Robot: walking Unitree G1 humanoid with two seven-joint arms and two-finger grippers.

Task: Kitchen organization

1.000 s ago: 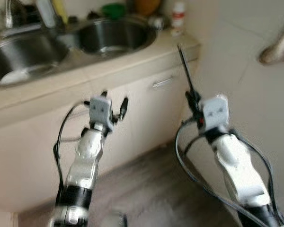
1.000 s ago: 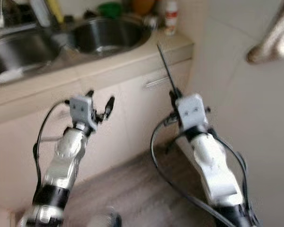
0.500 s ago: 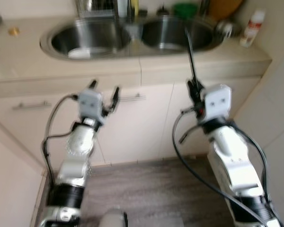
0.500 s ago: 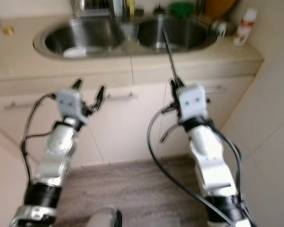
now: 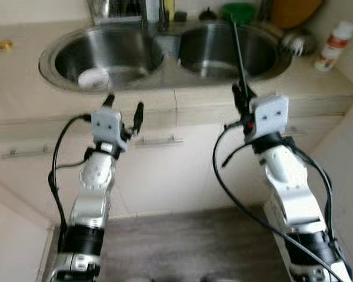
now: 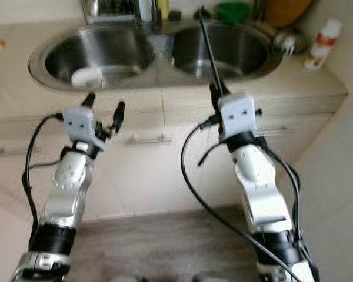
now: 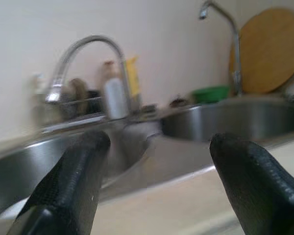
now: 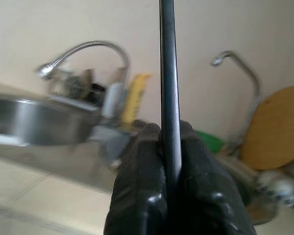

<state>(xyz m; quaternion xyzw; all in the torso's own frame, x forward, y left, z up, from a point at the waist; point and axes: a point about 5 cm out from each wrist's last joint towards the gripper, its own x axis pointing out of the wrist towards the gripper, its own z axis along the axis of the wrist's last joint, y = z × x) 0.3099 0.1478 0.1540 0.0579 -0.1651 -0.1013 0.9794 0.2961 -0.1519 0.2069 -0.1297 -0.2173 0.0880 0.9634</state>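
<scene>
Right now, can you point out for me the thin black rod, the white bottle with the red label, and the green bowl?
thin black rod point(image 5: 238, 53), left eye view, middle of the shaft.
white bottle point(image 5: 331, 47), left eye view, on its body, at the red label.
green bowl point(image 6: 233, 12), right eye view, on its side wall.

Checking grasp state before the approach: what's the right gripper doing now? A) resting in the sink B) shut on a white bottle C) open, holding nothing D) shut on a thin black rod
D: the right gripper has its fingers closed around a thin black rod that points up toward the sink.
</scene>
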